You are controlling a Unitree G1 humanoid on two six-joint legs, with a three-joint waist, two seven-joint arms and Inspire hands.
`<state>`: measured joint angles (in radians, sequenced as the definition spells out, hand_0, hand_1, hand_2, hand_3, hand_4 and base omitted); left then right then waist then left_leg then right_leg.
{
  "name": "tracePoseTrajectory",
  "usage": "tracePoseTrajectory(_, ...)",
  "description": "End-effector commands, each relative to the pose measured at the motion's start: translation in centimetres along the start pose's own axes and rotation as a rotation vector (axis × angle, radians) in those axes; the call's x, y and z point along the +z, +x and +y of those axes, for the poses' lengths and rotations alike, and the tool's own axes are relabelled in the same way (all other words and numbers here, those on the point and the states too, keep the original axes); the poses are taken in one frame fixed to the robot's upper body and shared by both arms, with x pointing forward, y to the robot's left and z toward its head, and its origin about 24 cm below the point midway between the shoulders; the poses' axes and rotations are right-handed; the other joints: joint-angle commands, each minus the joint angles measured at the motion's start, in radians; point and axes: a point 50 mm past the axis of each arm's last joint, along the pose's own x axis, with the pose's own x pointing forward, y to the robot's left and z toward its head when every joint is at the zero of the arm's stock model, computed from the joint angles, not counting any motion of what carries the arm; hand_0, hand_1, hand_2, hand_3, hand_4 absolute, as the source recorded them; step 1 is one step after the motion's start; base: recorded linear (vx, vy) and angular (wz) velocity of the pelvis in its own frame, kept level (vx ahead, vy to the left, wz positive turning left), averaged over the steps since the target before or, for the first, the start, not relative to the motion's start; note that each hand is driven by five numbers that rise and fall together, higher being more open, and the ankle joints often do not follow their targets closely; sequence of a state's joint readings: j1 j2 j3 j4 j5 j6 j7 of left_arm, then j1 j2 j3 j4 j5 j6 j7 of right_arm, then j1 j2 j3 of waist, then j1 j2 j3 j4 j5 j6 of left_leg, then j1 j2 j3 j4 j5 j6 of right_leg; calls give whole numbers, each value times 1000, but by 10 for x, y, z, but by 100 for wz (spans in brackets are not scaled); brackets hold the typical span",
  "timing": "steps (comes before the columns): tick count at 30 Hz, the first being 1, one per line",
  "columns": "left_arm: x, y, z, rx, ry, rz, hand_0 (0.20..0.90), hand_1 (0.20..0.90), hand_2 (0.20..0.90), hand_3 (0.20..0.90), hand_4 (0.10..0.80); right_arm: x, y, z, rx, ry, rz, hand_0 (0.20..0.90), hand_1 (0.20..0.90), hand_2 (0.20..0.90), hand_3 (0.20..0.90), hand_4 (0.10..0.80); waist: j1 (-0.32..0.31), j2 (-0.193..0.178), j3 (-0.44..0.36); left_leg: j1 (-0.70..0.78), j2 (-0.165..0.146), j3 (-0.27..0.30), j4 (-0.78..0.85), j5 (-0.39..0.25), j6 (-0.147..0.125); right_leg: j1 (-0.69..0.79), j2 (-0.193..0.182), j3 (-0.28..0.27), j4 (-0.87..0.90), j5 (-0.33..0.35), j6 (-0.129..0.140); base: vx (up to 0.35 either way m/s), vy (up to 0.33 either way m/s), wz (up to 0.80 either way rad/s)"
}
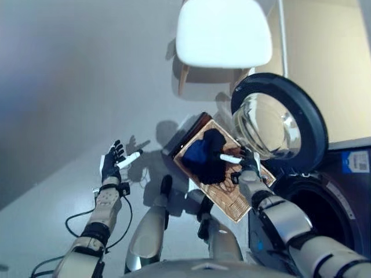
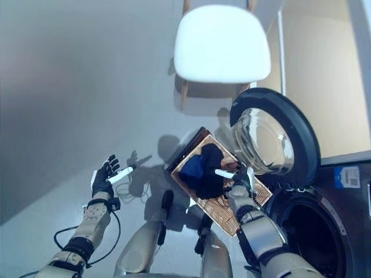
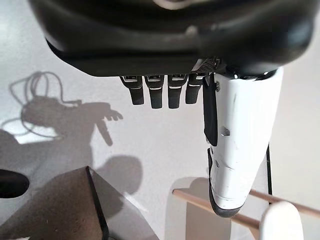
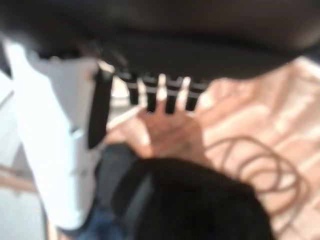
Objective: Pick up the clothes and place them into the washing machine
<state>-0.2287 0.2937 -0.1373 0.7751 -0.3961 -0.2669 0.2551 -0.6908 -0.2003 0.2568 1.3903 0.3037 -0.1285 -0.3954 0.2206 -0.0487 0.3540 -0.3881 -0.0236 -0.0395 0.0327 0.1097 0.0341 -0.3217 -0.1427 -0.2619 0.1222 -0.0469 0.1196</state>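
Beside the right hand (image 1: pixel 248 165), on its far side, stands the washing machine (image 1: pixel 342 191), dark-fronted, drum opening (image 1: pixel 324 217) exposed. Its round door (image 1: pixel 277 123) is swung wide, glass bowl just past the hand's fingers, crowding the space above the basket. Beyond the door: a white chair (image 1: pixel 223 32) on pale wooden legs, on the grey floor (image 1: pixel 75 87).

Under the right hand lies a woven wicker basket (image 1: pixel 235 200), tilted, one corner toward the machine. The clothes (image 1: pixel 207 155), a dark blue and black heap, sit in the basket's far half, at the hand's thumb side. Right hand is over the basket next to the heap, fingers relaxed and straight, white-covered thumb reaching over the cloth; nothing gripped.

Left hand (image 1: pixel 112 162) is well apart over bare floor, fingers spread wide, empty.

Right wrist view shows a cable's looped shadow in the basket and the black cloth directly below the palm. Left wrist view shows the chair's wooden legs and a dark basket corner.
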Motion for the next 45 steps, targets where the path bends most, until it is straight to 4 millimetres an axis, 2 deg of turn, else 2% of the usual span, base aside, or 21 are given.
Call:
tracePoseTrajectory(1, 34, 8, 10, 38, 24, -160, 900, 900, 900, 900, 800, 8, 1, -3, -44, -38, -53, 900, 900, 900, 900, 800, 19, -10, -27, -45, -25, 39, 57, -63, -33, -53, -41, 35, 15, 130, -33, 0, 0, 0)
tracePoseTrajectory(8, 41, 12, 9, 61, 23, -179, 900, 900, 900, 900, 800, 23, 2, 2, -34, -132, -94, 900, 900, 900, 900, 800, 30, -2, -1, -81, -32, 40, 93, -77, -30, -80, -44, 32, 34, 126, -39, -3, 4, 1)
tracePoseTrajectory(14, 44, 13, 8, 64, 21, -188, 900, 900, 900, 900, 800, 25, 1, 5, -12, -157, -98, 900, 900, 900, 900, 800, 31, 3, 8, -95, -34, 43, 100, -78, -27, -92, -44, 39, 36, 127, -40, -1, 9, -2)
tracePoseTrajectory(18, 49, 14, 6, 58, 14, -206, 900, 900, 900, 900, 800, 26, -4, 21, 73, -201, -128, 900, 900, 900, 900, 800, 32, 1, 18, -106, -34, 42, 112, -82, -26, -103, -44, 42, 44, 125, -43, 0, 0, 0)
tracePoseTrajectory(26, 52, 15, 1, 50, 13, -214, 900, 900, 900, 900, 800, 30, -9, 35, 109, -223, -154, 900, 900, 900, 900, 800, 30, 5, 39, -138, -34, 45, 136, -87, -23, -128, -43, 47, 56, 126, -45, -4, 1, 0)
tracePoseTrajectory(37, 66, 14, -5, 43, -10, -277, 900, 900, 900, 900, 800, 57, -4, 27, 54, -262, -230, 900, 900, 900, 900, 800, 33, 25, 87, -182, -37, 45, 155, -81, -21, -171, -45, 52, 74, 131, -50, -8, 7, 0)
tracePoseTrajectory(38, 67, 13, -3, 46, -16, -287, 900, 900, 900, 900, 800, 64, -3, 24, 40, -262, -251, 900, 900, 900, 900, 800, 35, 26, 92, -179, -35, 41, 165, -112, -26, -173, -42, 60, 86, 107, -42, 0, 0, 0)
tracePoseTrajectory(39, 68, 13, -3, 45, -16, -289, 900, 900, 900, 900, 800, 65, -3, 24, 39, -261, -252, 900, 900, 900, 900, 800, 34, 27, 97, -192, -37, 46, 164, -84, -21, -183, -46, 52, 81, 131, -50, 71, -5, -5)
tracePoseTrajectory(40, 69, 12, -3, 46, -20, -299, 900, 900, 900, 900, 800, 68, -3, 23, 33, -264, -261, 540, 540, 540, 540, 543, 35, 26, 97, -185, -34, 41, 171, -115, -25, -179, -43, 61, 90, 107, -42, 0, 0, 0)
tracePoseTrajectory(41, 73, 11, -3, 46, -32, -319, 900, 900, 900, 900, 800, 74, -2, 21, 21, -264, -280, 417, 417, 417, 417, 455, 36, 28, 105, -197, -35, 41, 178, -116, -25, -188, -43, 61, 97, 107, -42, 76, -5, -2)
tracePoseTrajectory(42, 73, 11, -3, 46, -32, -319, 900, 900, 900, 900, 800, 75, -2, 21, 21, -264, -280, 417, 417, 417, 417, 455, 36, 28, 105, -197, -35, 41, 179, -116, -24, -188, -43, 61, 98, 107, -42, -15, 6, 4)
tracePoseTrajectory(43, 76, 11, -4, 43, -39, -333, 900, 900, 900, 900, 800, 78, -2, 19, 14, -264, -291, 200, 200, 200, 200, 300, 37, 30, 109, -204, -36, 41, 182, -116, -24, -194, -44, 61, 103, 106, -43, -12, 4, 4)
tracePoseTrajectory(45, 79, 11, -4, 41, -40, -342, 900, 900, 900, 900, 800, 86, -1, 16, 3, -257, -310, 200, 200, 200, 200, 300, 37, 31, 115, -220, -37, 41, 191, -117, -24, -207, -47, 61, 114, 104, -44, -16, 6, 5)
